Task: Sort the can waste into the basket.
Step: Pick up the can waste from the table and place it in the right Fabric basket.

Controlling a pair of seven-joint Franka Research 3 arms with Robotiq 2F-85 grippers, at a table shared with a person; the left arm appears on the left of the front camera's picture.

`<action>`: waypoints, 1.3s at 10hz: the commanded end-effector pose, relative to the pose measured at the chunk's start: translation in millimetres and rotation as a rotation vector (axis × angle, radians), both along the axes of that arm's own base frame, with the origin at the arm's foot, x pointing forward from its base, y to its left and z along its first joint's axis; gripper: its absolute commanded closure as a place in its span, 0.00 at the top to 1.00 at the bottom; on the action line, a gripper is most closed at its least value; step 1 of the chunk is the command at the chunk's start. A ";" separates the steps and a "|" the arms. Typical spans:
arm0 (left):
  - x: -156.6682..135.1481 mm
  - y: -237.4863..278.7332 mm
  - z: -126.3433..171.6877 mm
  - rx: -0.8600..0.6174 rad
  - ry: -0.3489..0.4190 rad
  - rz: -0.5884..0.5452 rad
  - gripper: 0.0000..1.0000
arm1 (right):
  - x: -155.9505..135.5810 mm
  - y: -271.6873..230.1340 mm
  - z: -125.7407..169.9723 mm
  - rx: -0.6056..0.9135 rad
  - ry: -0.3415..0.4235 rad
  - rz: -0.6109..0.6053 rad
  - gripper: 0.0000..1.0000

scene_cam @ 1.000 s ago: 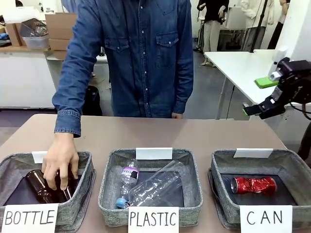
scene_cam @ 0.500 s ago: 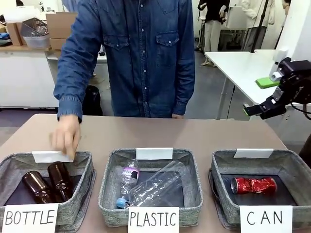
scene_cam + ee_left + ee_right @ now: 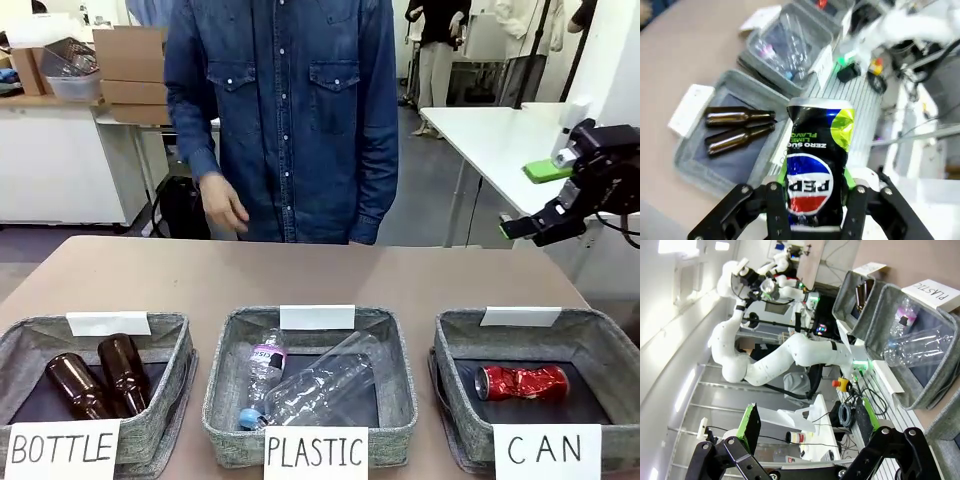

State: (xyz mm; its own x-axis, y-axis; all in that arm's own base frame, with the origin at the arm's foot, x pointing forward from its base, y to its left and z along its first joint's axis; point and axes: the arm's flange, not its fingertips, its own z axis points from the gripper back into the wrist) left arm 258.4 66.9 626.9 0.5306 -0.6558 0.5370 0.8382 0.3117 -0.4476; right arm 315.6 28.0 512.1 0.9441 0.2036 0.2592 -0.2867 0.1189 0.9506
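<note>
A black crushed can (image 3: 815, 165) with a blue Pepsi logo stands upright between the fingers of my left gripper (image 3: 815, 200), which is shut on it, high over the table's near left. A shiny red crushed can (image 3: 522, 381) lies in the grey basket (image 3: 452, 335) signed "CAN" at the front right. My right gripper (image 3: 525, 225) hangs open in the air beyond that basket's far right corner, with nothing in it. In the right wrist view its green-padded finger (image 3: 747, 427) stands wide apart from the other one.
The basket signed "BOTTLE" (image 3: 175, 335) holds two brown bottles (image 3: 100, 375). The middle basket, "PLASTIC" (image 3: 225, 340), holds clear plastic bottles (image 3: 310, 385). A person in a denim shirt stands at the far edge, one hand (image 3: 225, 208) hanging above it.
The person's hand has left the "BOTTLE" basket and drawn back to the body, with two brown bottles left lying there. The right gripper has stayed where it was.
</note>
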 end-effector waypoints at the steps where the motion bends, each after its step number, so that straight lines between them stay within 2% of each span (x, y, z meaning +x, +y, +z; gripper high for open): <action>1: 4.5 -92.4 -13.0 0.173 -0.064 -0.150 0.39 | 0.0 -1.3 0.6 -0.002 -0.015 0.009 1.00; 4: 13.3 -195.7 -29.7 0.317 -0.122 -0.329 0.39 | 0.0 -1.3 0.6 -0.002 -0.015 0.009 1.00; 5: 21.3 -207.9 -35.9 0.305 -0.097 -0.391 0.39 | 0.0 -1.3 0.6 -0.002 -0.015 0.009 1.00; 6: 22.9 -194.5 -41.6 0.280 0.003 -0.518 0.39 | 0.0 -1.3 0.6 -0.002 -0.015 0.009 1.00; 7: 0.9 -222.0 -35.2 0.299 -0.118 -0.378 0.39 | 0.0 -1.3 0.6 -0.002 -0.015 0.009 1.00; 9: 0.9 -222.0 -35.2 0.299 -0.118 -0.378 0.39 | 0.0 -1.3 0.6 -0.002 -0.015 0.009 1.00; 10: 12.7 -225.9 -45.7 0.294 -0.086 -0.431 0.39 | 0.0 -0.1 0.0 0.000 0.000 0.000 1.00; 11: 22.6 -258.1 -51.2 0.252 -0.171 -0.332 0.39 | -13.1 5.2 26.2 -0.114 0.013 0.050 1.00; 12: 27.5 -301.2 -54.6 0.240 -0.265 -0.279 0.39 | -28.8 -5.9 38.8 -0.182 0.090 0.067 1.00; 13: 28.9 -350.2 -56.1 0.186 -0.326 -0.325 0.39 | -47.5 -35.6 46.5 -0.243 0.107 0.012 1.00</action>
